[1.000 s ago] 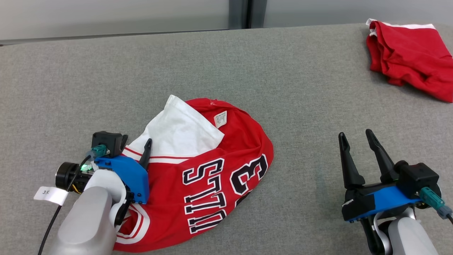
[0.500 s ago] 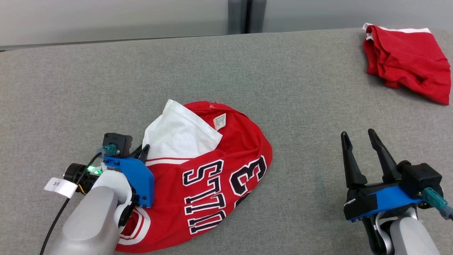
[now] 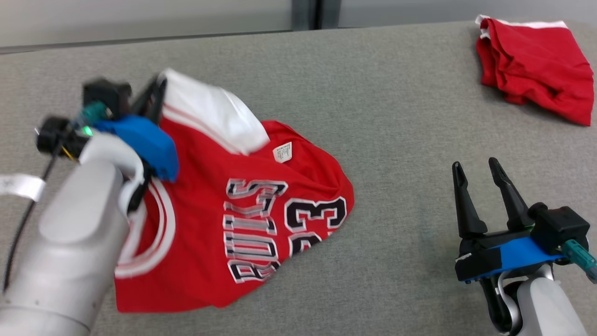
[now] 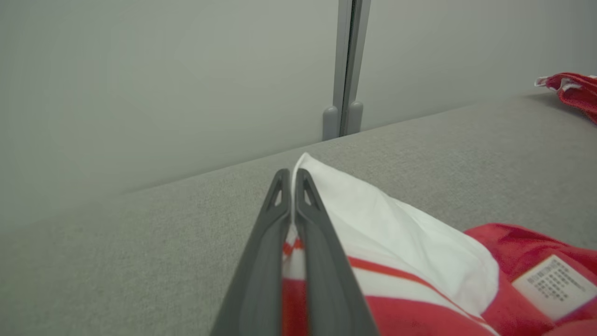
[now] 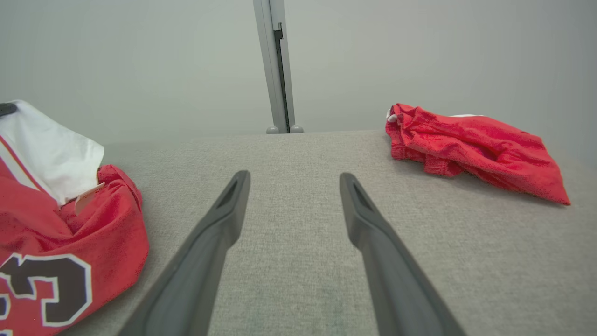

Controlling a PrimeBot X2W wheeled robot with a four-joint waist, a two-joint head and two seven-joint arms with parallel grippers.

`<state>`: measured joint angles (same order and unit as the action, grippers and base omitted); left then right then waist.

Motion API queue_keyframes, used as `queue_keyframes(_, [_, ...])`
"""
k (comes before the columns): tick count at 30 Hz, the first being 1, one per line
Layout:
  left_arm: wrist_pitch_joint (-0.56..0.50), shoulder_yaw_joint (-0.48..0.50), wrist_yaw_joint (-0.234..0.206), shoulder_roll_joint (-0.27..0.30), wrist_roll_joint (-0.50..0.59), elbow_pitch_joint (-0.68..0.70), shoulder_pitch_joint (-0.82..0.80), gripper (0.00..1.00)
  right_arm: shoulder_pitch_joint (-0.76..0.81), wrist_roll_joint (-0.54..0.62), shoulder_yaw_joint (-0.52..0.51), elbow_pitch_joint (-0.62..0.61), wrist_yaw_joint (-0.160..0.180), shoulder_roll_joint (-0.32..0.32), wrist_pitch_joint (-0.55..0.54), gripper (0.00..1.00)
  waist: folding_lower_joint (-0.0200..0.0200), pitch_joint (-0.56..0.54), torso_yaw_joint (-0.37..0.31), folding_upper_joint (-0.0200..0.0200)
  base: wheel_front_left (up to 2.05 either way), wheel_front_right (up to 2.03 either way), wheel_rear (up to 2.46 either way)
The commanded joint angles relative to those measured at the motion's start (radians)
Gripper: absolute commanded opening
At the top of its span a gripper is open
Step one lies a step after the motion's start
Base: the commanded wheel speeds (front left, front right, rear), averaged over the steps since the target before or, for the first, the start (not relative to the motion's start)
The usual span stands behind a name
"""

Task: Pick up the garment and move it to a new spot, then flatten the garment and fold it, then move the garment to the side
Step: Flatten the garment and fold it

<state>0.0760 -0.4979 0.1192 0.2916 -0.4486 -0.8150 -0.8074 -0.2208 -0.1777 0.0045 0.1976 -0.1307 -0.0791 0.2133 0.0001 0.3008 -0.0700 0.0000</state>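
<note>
Forearm shell, pale, smooth and rounded, is sitting nearest to us at the lower left of the head view. At the lower right our right tool is hovering over bare tabletop, its two long dark tapering fingers standing wide apart and gripping nothing. Past the forearm our left tool is clamping the jersey. In the left wrist view we are seeing its fingers pressed together on the white, red-striped edge of the cloth. That pinched edge is standing up above the tabletop, and the rest of the jersey is draping down from it and lying rumpled on the left half of the surface. The cloth is looking like a smooth, slightly glossy red knit, carrying blocky black letters and numerals outlined in white. A broad white panel is folding over near the grip, and a small white care label is showing beside it. The tabletop is wearing a flat grey woven covering with a fine, felt-like grain. Farther off, at the far right corner and well apart from the jersey, a second red garment is lying crumpled in soft folds, a strip of white showing along its back edge. Behind the tabletop a plain pale wall is rising, split by a narrow grey upright post.
</note>
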Motion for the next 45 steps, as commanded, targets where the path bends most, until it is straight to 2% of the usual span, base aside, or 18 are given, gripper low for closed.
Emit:
queue_keyframes(1, [0.018, 0.013, -0.013, 0.014, 0.01, 0.016, -0.067, 0.0, -0.013, -0.008, -0.005, -0.003, 0.0, -0.006, 0.01, 1.0, -0.0001, 0.01, -0.013, 0.0, 0.0, 0.0, 0.0])
queue_keyframes(7, [0.049, 0.046, -0.028, 0.062, 0.026, 0.04, -0.247, 0.0, -0.032, -0.013, -0.019, 0.012, 0.0, -0.004, 0.021, 1.0, -0.0001, 0.039, -0.065, 0.0, 0.0, 0.0, 0.0])
queue_keyframes(13, [0.071, 0.052, -0.032, 0.085, 0.045, 0.052, -0.367, 0.0, -0.042, -0.016, -0.026, 0.024, 0.0, 0.003, 0.034, 1.0, -0.0001, 0.051, -0.096, 0.0, 0.0, 0.0, 0.0])
queue_keyframes(19, [0.103, 0.046, -0.031, 0.099, 0.068, 0.056, -0.468, 0.0, -0.043, -0.012, -0.03, 0.035, 0.0, 0.004, 0.045, 1.0, -0.0001, 0.049, -0.102, 0.0, 0.0, 0.0, 0.0])
queue_keyframes(23, [0.131, 0.044, -0.036, 0.087, 0.069, 0.064, -0.476, 0.0, -0.05, -0.006, -0.026, 0.04, 0.0, 0.005, 0.046, 1.0, -0.0001, 0.038, -0.088, 0.0, 0.0, 0.0, 0.0])
queue_keyframes(31, [0.172, -0.001, -0.029, 0.04, 0.05, 0.113, -0.272, 0.0, -0.019, -0.004, -0.017, 0.058, 0.0, -0.001, 0.048, 1.0, -0.0001, -0.012, -0.039, 0.0, 0.0, 0.0, 0.0])
queue_keyframes(39, [0.186, -0.048, -0.067, 0.004, 0.031, 0.25, 0.078, 0.0, 0.016, -0.007, -0.021, 0.058, 0.0, -0.017, 0.038, 1.0, -0.0001, -0.066, 0.021, 0.0, 0.0, 0.0, 0.0])
queue_keyframes(45, [0.189, -0.071, -0.104, 0.002, 0.015, 0.364, 0.32, 0.0, 0.038, -0.007, -0.019, 0.056, 0.0, -0.02, 0.027, 1.0, -0.0001, -0.102, 0.064, 0.0, 0.0, 0.0, 0.0])
